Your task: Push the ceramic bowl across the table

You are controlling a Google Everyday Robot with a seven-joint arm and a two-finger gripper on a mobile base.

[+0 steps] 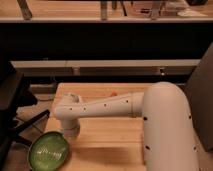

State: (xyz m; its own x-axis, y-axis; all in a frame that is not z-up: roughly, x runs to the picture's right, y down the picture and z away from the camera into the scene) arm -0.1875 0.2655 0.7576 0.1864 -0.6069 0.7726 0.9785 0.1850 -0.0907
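The green ceramic bowl [49, 151] sits at the front left corner of the wooden table [105, 145], partly over the left edge and tilted. My white arm reaches left across the table, and the gripper [70, 130] points down right beside the bowl's upper right rim, touching or nearly touching it. The fingers are hidden behind the wrist.
A small orange object [114, 93] lies at the table's far edge behind the arm. A black chair [12, 107] stands left of the table. A dark counter with a light rail [105, 64] runs behind the table.
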